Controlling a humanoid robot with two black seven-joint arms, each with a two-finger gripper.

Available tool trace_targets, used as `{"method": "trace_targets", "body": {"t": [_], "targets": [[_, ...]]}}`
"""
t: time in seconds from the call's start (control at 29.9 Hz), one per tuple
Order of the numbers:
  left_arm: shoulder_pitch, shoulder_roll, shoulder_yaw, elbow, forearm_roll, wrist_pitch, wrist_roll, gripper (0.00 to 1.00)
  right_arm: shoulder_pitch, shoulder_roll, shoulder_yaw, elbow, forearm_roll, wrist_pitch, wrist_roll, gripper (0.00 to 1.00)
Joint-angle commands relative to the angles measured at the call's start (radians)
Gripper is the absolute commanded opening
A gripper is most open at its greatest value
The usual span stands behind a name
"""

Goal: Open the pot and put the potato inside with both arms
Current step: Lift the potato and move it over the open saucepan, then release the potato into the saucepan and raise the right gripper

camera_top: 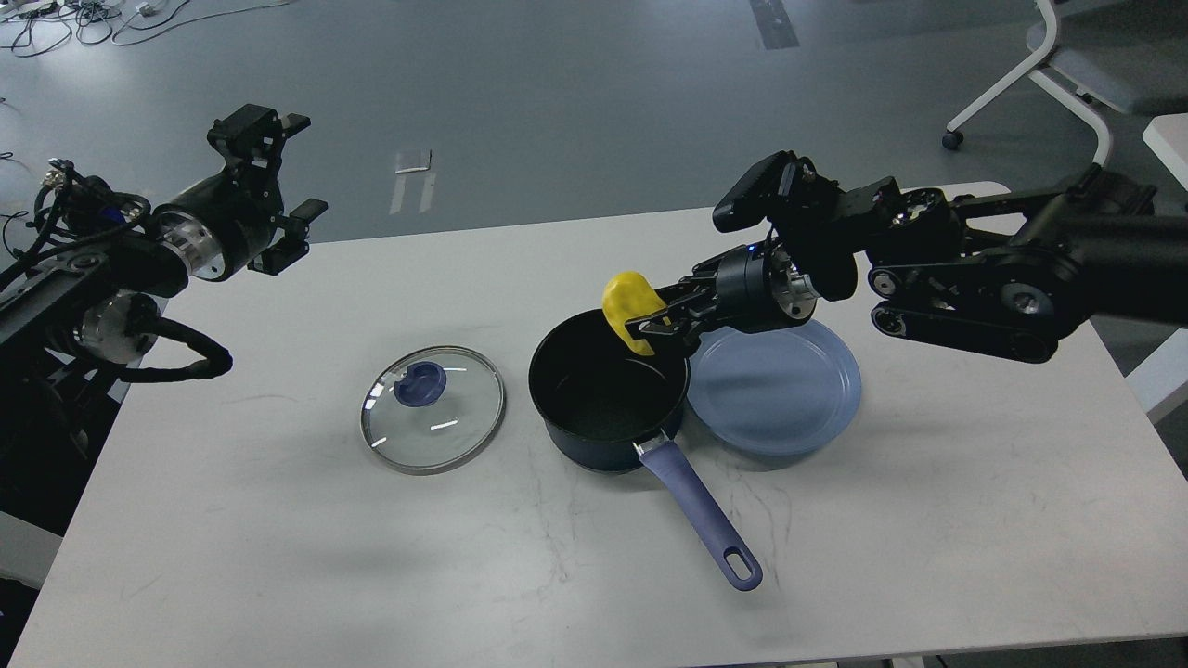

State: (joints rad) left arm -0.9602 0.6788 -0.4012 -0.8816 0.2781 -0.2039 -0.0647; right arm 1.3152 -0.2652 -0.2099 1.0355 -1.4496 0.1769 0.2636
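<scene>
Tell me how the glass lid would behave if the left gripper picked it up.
The glass lid looks rigid and probably breakable if dropped. Its flat, glossy pane likely offers slippery purchase, so the blue knob seems the safer hold. Lying flat on the table, it shouldn't roll.

A bright yellow bumpy potato [629, 306] at frame centre; below it a dark navy round saucepan [608, 394], black inside, lavender-blue handle. Right, a flat pale-blue plate [789, 394]. Left, a clear glass lid [432, 408], blue knob, on the white faintly veined desk [278, 557].
</scene>
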Motion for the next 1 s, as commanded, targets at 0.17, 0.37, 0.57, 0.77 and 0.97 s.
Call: {"method": "trace_targets", "body": {"t": [0.17, 0.37, 0.57, 0.77, 0.97], "targets": [[0.006, 0.002, -0.016, 0.003, 0.0, -0.003, 0.0, 0.98, -0.051, 0.104, -0.003, -0.066, 0.053, -0.005, -0.023, 1.0], [0.008, -0.004, -0.016, 0.003, 0.0, -0.003, 0.002, 0.98, -0.036, 0.101, 0.009, -0.065, 0.268, 0.001, -0.024, 1.0], [0.006, -0.034, -0.031, 0.003, -0.043, 0.006, 0.016, 0.98, -0.046, 0.019, 0.192, -0.063, 0.389, -0.002, -0.024, 1.0], [0.029, -0.057, -0.056, -0.005, -0.178, -0.011, 0.003, 0.98, -0.161, -0.035, 0.429, -0.063, 0.951, 0.007, -0.026, 1.0], [0.081, -0.117, -0.16, -0.007, -0.238, -0.011, 0.009, 0.98, -0.322, -0.043, 0.694, -0.074, 1.195, 0.004, -0.029, 1.0]]}}
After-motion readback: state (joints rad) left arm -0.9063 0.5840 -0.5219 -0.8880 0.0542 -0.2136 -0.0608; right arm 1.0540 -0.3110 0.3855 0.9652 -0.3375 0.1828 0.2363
